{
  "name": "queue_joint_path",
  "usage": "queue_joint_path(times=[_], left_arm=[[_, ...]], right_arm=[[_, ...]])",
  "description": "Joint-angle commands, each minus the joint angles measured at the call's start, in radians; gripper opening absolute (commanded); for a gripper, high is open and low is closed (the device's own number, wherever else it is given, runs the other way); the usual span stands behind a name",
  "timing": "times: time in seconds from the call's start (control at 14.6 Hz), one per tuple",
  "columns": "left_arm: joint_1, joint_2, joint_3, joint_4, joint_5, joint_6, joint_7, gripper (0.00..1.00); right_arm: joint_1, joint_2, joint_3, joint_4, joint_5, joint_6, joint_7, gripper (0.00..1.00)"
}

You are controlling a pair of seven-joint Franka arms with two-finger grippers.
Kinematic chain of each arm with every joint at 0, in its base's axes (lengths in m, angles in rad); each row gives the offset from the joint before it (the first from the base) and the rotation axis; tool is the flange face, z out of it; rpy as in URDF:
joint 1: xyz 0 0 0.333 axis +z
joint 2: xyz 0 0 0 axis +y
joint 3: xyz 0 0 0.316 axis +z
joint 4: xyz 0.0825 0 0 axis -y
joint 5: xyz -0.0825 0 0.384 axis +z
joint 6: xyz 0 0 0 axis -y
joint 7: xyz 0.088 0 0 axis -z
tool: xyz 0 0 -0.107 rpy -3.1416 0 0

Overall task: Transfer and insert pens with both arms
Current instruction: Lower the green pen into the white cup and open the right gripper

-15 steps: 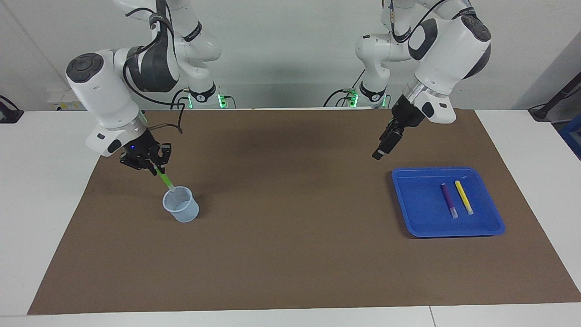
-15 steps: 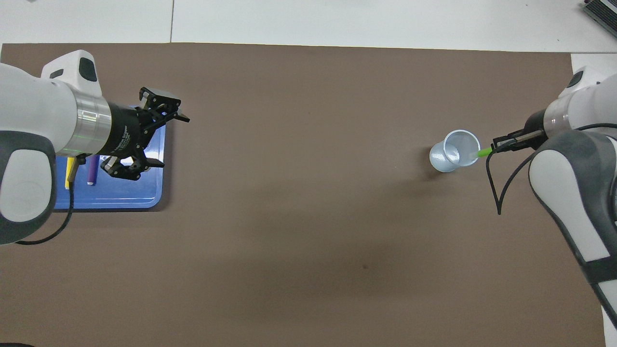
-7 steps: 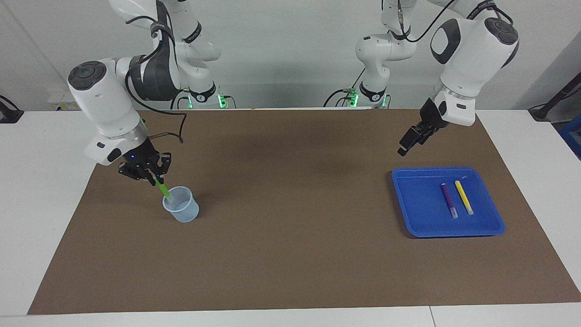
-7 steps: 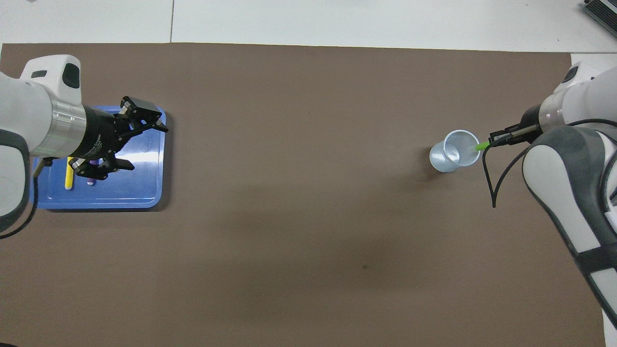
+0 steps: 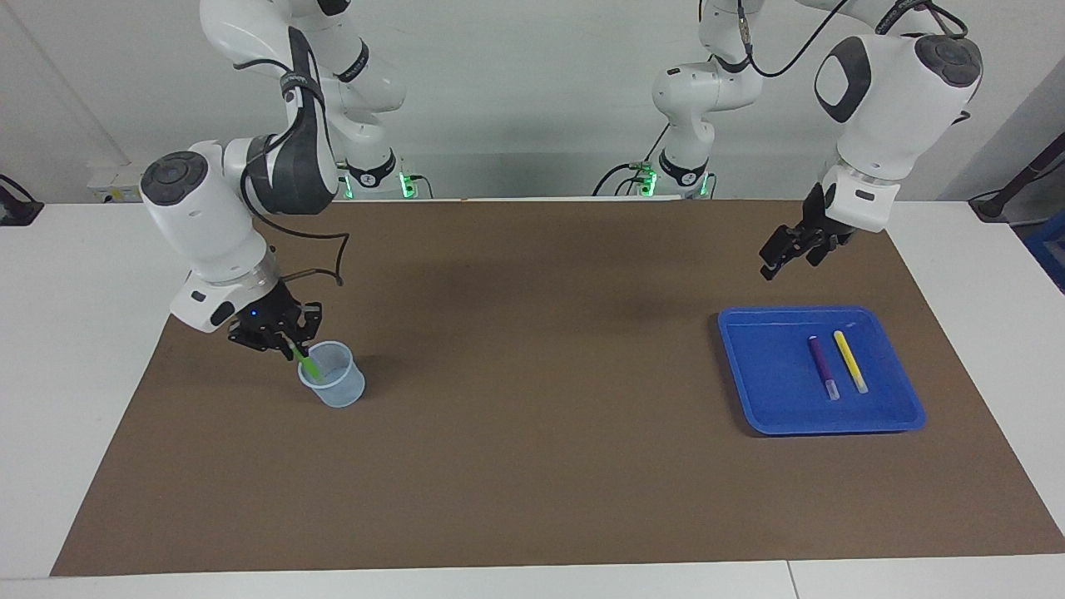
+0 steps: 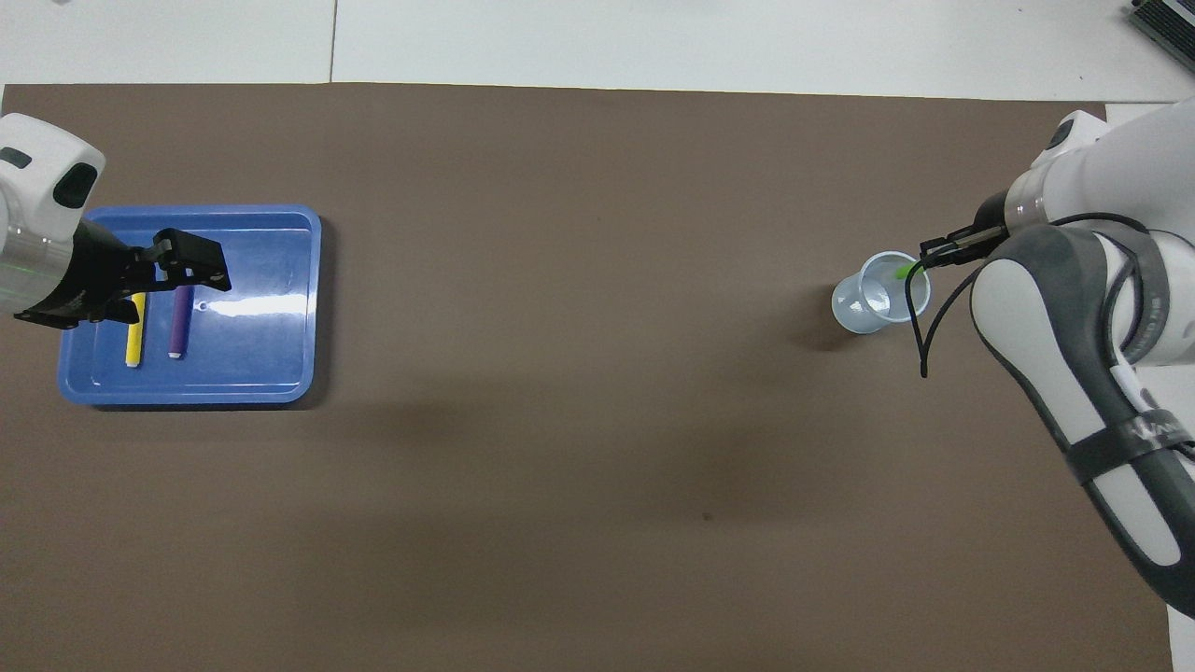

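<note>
Fingers of the right gripper [image 5: 287, 343] were clamped on the green pen [image 5: 303, 359], its lower end slanting inside the clear cup [image 5: 334, 384]. The left gripper [image 5: 785, 253], released and empty, hung over the blue tray [image 5: 765, 391], where the purple pen [image 5: 823, 366] and yellow pen [image 5: 850, 360] lay. No writing was legible.
</note>
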Motion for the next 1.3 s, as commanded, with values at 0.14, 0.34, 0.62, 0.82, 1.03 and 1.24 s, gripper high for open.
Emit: queue_joint_path(times=[0.14,0.34,0.62,0.82,1.03,1.24], left_arm=[[0.011,-0.040,-0.006,-0.034,0.039,-0.022,0.033,1.00],[0.011,-0.051,-0.006,-0.054,0.039,-0.011,0.044,1.00],[0.027,-0.057,-0.003,-0.057,0.039,-0.040,0.035,1.00],[0.017,-0.058,-0.003,-0.060,0.039,-0.060,0.036,1.00],[0.015,-0.060,-0.003,-0.062,0.039,-0.062,0.038,1.00],[0.029,-0.060,-0.003,-0.060,0.039,-0.057,0.050,1.00]], right_arm=[[-0.002,-0.003,0.004,0.013,-0.023,-0.014,0.006,1.00],[-0.002,-0.032,0.004,0.041,-0.023,-0.086,0.043,1.00],[-0.002,-0.104,0.004,0.096,-0.019,-0.239,0.081,1.00],[-0.002,-0.141,0.005,0.151,-0.010,-0.348,0.117,1.00],[-0.019,-0.138,0.004,0.236,-0.007,-0.453,0.120,1.00],[-0.039,-0.134,0.004,0.259,-0.019,-0.514,0.120,1.00]])
